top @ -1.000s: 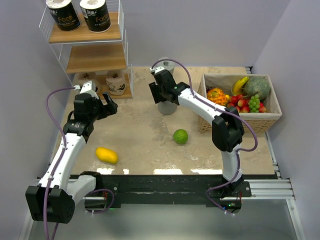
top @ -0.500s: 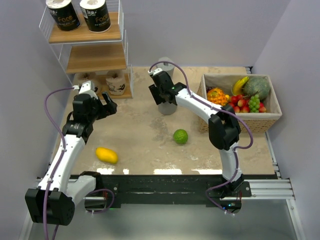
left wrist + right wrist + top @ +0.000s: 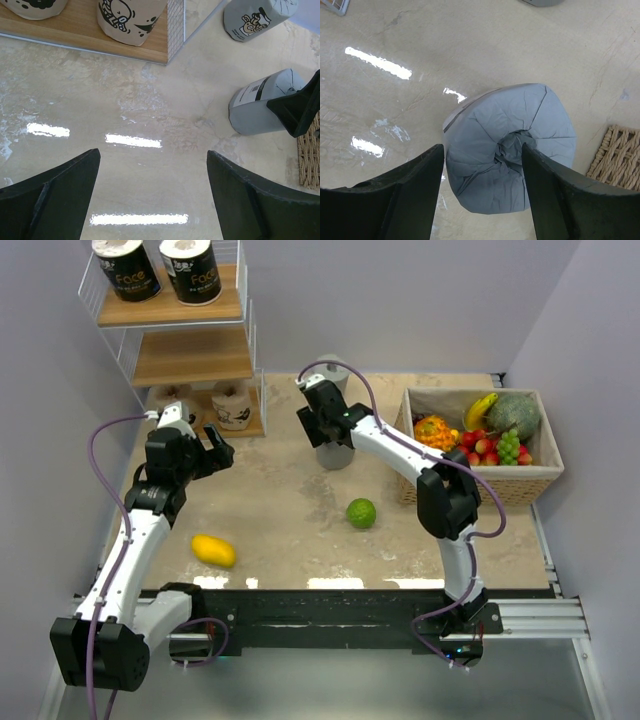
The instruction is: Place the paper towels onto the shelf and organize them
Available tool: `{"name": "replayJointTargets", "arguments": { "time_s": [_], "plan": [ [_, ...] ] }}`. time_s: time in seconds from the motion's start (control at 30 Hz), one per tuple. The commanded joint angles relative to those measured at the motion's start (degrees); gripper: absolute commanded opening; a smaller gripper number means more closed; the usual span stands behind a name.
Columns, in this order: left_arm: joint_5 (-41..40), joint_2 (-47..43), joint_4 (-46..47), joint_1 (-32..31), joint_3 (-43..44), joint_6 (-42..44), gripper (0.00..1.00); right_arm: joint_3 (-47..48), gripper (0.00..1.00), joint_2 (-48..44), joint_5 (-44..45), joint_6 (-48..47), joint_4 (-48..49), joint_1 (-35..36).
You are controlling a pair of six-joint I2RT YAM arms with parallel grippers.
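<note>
Crinkled grey paper-wrapped cylindrical roll [image 3: 520, 140] upright on glossy mottled tabletop [image 3: 395, 30].
Over its puckered end, right gripper [image 3: 482, 149] jaws apart; left gripper [image 3: 153, 154] spread wide.

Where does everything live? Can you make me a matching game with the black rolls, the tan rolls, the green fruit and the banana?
Things:
1. black paper towel rolls
2. tan paper towel rolls
3. round green fruit
4. banana

Places:
A. in the wicker basket
B. on the top board of the shelf
C. lying on the table, out in the open
D. on the bottom board of the shelf

Right pairs: 1-B, 2-D, 3-C, 4-A.
</note>
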Motion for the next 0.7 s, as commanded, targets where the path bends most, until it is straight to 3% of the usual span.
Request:
{"name": "replayJointTargets", "arguments": {
  "time_s": [0.0, 0.23, 0.37, 0.43, 0.53, 0.67],
  "plan": [
    [0.6, -1.1, 0.9, 0.1, -0.2, 0.9, 0.93, 2.9, 0.65, 2.2, -1.8, -1.9, 0.0, -0.2],
    [0.2, -1.9, 0.6, 0.1, 0.0, 1.0, 0.93, 0.7, 0.59, 1.5, -0.8, -2.9, 2.2, -0.2],
    [-0.6, -3.2, 0.9, 0.1, -0.5, 0.9, 0.93, -1.2, 0.46, -0.8, -3.3, -8.7, 3.5, -0.3],
    [-0.1, -3.2, 1.2, 0.1, -0.4, 0.9, 0.93, -7.5, 0.38, -5.6, -5.4, -12.5, 8.6, -0.2],
    [0.4, -2.9, 1.2, 0.1, -0.4, 0.9, 0.93, -18.6, 0.36, -14.2, -15.9, -23.4, 17.5, -0.2],
    [0.3, -3.7, 1.6, 0.6, -0.6, 0.4, 0.93, -27.8, 0.39, -22.4, -32.9, -40.8, 18.6, -0.2]
  ]
}}
